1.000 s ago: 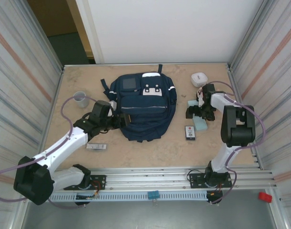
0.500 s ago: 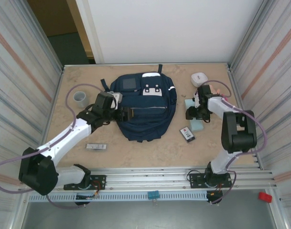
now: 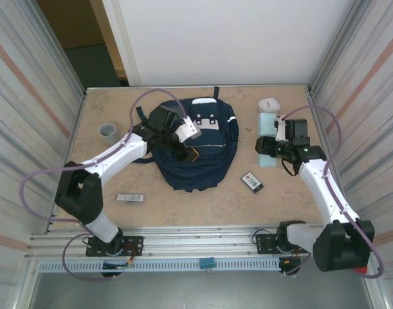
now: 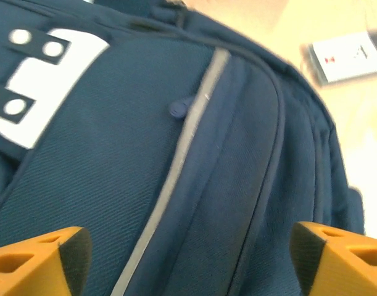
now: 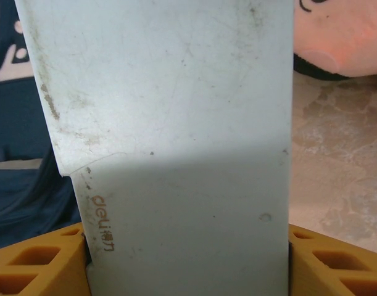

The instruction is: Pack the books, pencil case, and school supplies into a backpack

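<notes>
The navy backpack lies flat mid-table. My left gripper hovers open over its front; in the left wrist view the gripper has both orange fingertips wide apart above the backpack's pale stripe, with nothing between them. My right gripper is shut on the pale teal pencil case, right of the backpack. In the right wrist view the pencil case fills the gap of the gripper, both fingers pressed on its sides. The small black box and silver bar lie on the table.
A grey cup stands at the left. A small white rounded case sits at the back right. A doll's pink face shows past the pencil case. Metal walls close in both sides.
My left gripper swung from the backpack's left side up over its front and opened wider. My right gripper closed on the pencil case and lifted it well off the table.
</notes>
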Action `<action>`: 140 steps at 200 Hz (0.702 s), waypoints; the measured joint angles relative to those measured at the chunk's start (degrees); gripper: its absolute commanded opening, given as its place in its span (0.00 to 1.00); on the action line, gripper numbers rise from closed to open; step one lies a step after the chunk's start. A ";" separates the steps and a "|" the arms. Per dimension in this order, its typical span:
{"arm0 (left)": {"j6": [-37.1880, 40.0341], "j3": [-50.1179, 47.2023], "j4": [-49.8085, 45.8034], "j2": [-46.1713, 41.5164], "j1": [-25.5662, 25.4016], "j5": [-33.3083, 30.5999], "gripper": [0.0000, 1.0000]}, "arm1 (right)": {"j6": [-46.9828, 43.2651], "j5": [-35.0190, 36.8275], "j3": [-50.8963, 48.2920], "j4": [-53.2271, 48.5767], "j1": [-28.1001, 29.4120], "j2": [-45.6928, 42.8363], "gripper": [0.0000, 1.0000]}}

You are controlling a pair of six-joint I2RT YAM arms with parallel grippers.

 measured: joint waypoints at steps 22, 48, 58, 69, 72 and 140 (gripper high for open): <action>5.99 0.11 -2.14 1.99 -0.31 -0.17 0.89 | 0.76 -1.03 -1.60 0.33 0.00 -1.18 0.59; 10.25 0.44 -2.29 2.84 -0.31 -4.24 0.74 | 1.66 -2.16 -2.45 0.63 0.04 -1.97 0.59; 11.65 0.98 -2.23 3.76 -0.31 -6.14 0.52 | 1.88 -2.64 -2.80 1.14 0.26 -2.51 0.59; 12.35 1.36 -2.16 5.14 -0.31 -7.23 0.25 | 2.19 -3.41 -3.26 1.64 0.44 -3.32 0.58; 12.48 1.36 -2.21 5.42 -0.37 -7.37 0.21 | 2.27 -3.58 -3.34 1.70 0.50 -3.54 0.58; 5.79 1.01 -1.86 -1.57 -2.03 -7.28 0.00 | 4.76 -14.82 -4.55 2.14 2.12 -7.43 0.59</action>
